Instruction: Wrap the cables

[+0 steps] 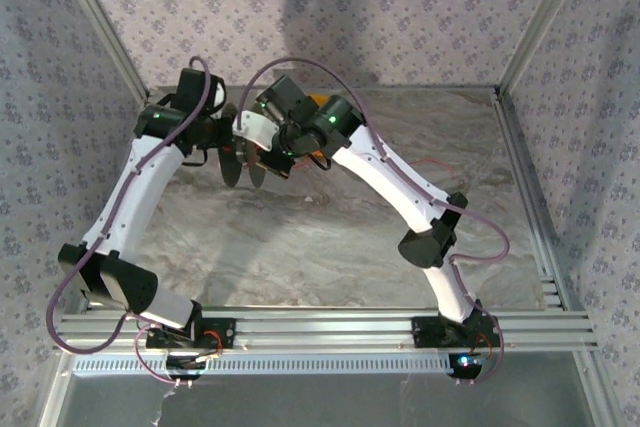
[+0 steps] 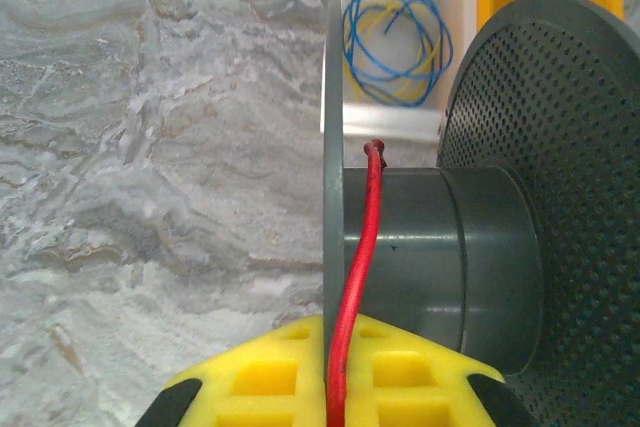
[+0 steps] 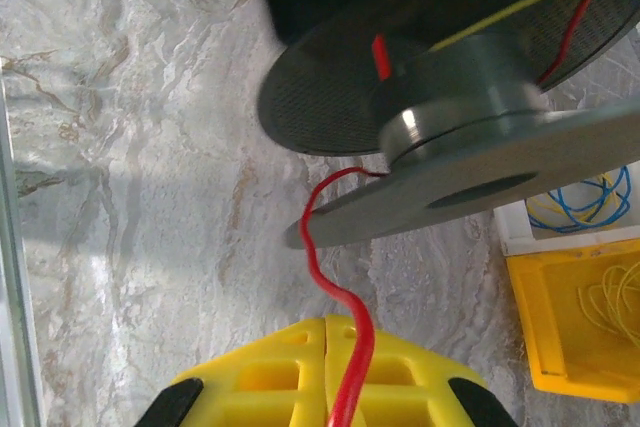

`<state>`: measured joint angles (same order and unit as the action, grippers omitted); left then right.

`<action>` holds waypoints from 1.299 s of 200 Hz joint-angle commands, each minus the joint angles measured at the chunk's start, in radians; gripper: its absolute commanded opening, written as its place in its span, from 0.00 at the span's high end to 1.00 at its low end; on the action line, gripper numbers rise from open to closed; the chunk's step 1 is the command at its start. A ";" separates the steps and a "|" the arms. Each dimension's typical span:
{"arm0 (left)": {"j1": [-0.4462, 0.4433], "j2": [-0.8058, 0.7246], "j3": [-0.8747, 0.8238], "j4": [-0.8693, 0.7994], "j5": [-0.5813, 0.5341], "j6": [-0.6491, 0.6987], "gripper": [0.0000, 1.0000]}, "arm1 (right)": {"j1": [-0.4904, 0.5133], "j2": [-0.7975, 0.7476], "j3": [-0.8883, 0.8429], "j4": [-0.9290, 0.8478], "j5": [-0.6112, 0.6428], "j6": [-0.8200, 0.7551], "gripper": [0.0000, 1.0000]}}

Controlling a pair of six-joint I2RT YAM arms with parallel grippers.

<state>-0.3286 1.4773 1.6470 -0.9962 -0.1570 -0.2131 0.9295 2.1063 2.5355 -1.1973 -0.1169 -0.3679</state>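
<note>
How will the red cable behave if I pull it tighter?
Probably floppy: the red cable snakes in loose waves between the right gripper and the spool. It looks thin and light, so it should follow a pull easily. Its smooth jacket might slip in the grip.

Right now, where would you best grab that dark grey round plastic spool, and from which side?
On the dark grey round plastic spool, probably the rim of its thin plain flange, pinched across its thickness: a narrow flat disc suits a pinch, while the core looks broad. Come edge-on from the side away from the thin red wire, which crosses the core beside that flange.
</note>
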 commanded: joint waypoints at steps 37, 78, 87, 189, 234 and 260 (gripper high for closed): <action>-0.089 0.003 -0.074 -0.079 -0.054 0.161 1.00 | -0.063 0.038 0.091 0.129 0.060 -0.027 1.00; -0.115 -0.003 -0.150 -0.079 -0.028 0.199 1.00 | -0.130 0.070 0.094 0.158 0.044 -0.032 1.00; -0.117 -0.003 -0.157 -0.078 -0.025 0.205 1.00 | -0.144 0.076 0.094 0.162 0.043 -0.034 1.00; -0.118 -0.030 -0.099 -0.108 -0.003 0.281 1.00 | -0.298 0.089 -0.007 0.215 -0.024 -0.020 0.76; -0.107 -0.046 -0.058 -0.121 -0.011 0.283 1.00 | -0.340 0.021 -0.163 0.279 -0.078 -0.017 0.62; -0.091 -0.060 -0.019 -0.126 0.025 0.286 1.00 | -0.362 -0.039 -0.292 0.335 -0.100 -0.019 0.58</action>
<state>-0.4477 1.4746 1.5688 -1.0088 -0.1265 0.0444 0.6228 2.1773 2.3207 -0.9535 -0.2298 -0.3977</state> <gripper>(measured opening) 0.086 0.407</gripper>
